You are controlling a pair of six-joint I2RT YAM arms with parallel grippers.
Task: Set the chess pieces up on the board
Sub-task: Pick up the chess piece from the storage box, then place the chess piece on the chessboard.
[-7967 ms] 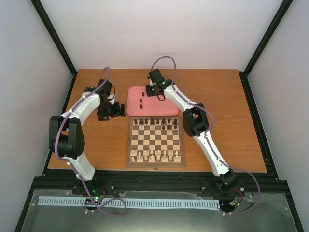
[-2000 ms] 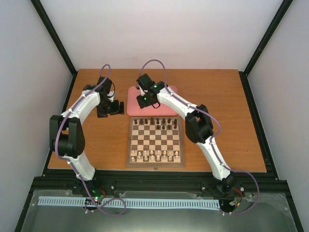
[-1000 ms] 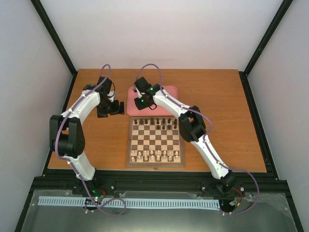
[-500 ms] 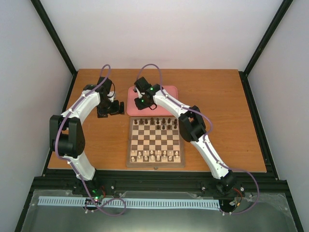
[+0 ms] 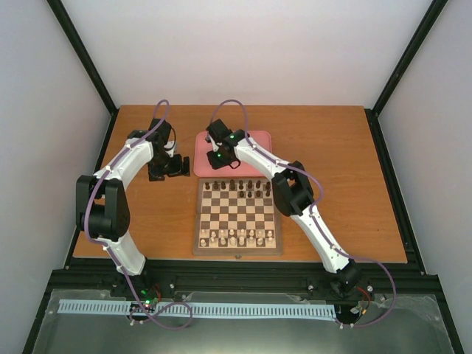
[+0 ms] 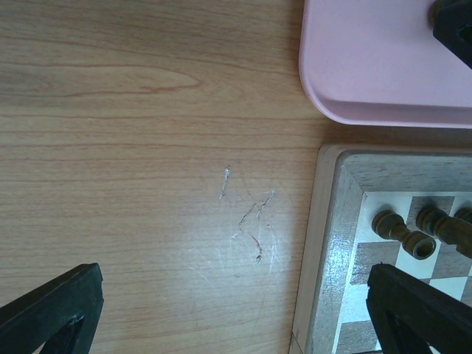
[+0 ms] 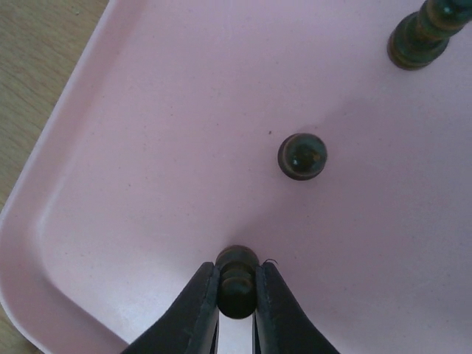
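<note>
My right gripper [image 7: 236, 291] is closed on a dark pawn [image 7: 237, 274], its two fingers pressed against either side of the pawn's round head. I hold it over the near left corner of the pink tray [image 7: 147, 147]. I cannot tell whether its base touches the tray floor. Just ahead of the gripper and a little to the right, a second dark pawn [image 7: 302, 156] stands upright on the tray, apart from the one I hold. Farther ahead to the right is a taller dark piece [image 7: 420, 37], also on the tray. The wooden worktop [image 7: 37, 59] shows past the tray's rounded rim on the left.

My left gripper [image 6: 234, 284] is spread wide and holds nothing. It hangs over bare worktop, with one finger [image 6: 51, 313] to the left and the other over the edge of the board [image 6: 332, 221]. Just ahead of that second finger, two dark pieces [image 6: 402, 230] stand on the board's corner squares. The tray's corner lies farther ahead to the right, just beside the board's border.

From above, the board sits nearer to my bases than both grippers. Dark pieces fill much of its far rows, and pale pieces [image 5: 237, 237] line its near rows. The right gripper is just beyond the board's far left part, and the left gripper is off its far left corner.
</note>
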